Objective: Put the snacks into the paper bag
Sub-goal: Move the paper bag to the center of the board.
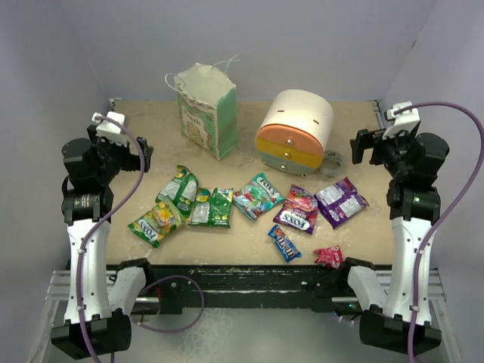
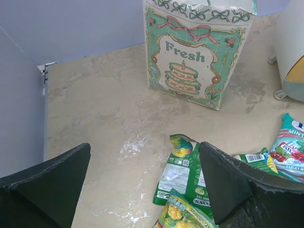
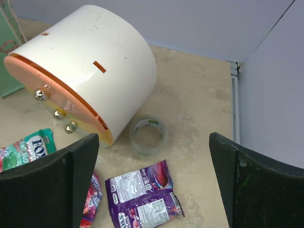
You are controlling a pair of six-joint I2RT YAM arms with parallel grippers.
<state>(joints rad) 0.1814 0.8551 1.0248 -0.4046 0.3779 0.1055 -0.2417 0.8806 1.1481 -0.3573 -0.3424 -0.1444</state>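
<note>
shiny snacks (image 1: pixel 257 195) lie flat in a loose row across the lower middle of the surface (image 1: pixel 246 166); the paper bag (image 1: pixel 206 110) stands upright, upper centre-left. left tool (image 2: pixel 142 190) and right tool (image 3: pixel 152 190) both hang released, empty. i'd pinch the green packet (image 2: pixel 176 175) across its short side; its long axis points up-frame toward the bag.

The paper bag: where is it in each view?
Top external: the paper bag stands at the far side, left of centre.
Left wrist: the bag fills the top centre, "Fresh" face showing.
Right wrist: a green sliver of the bag at the left edge.
Shared landmark: the round drawer unit, right of the bag.
</note>
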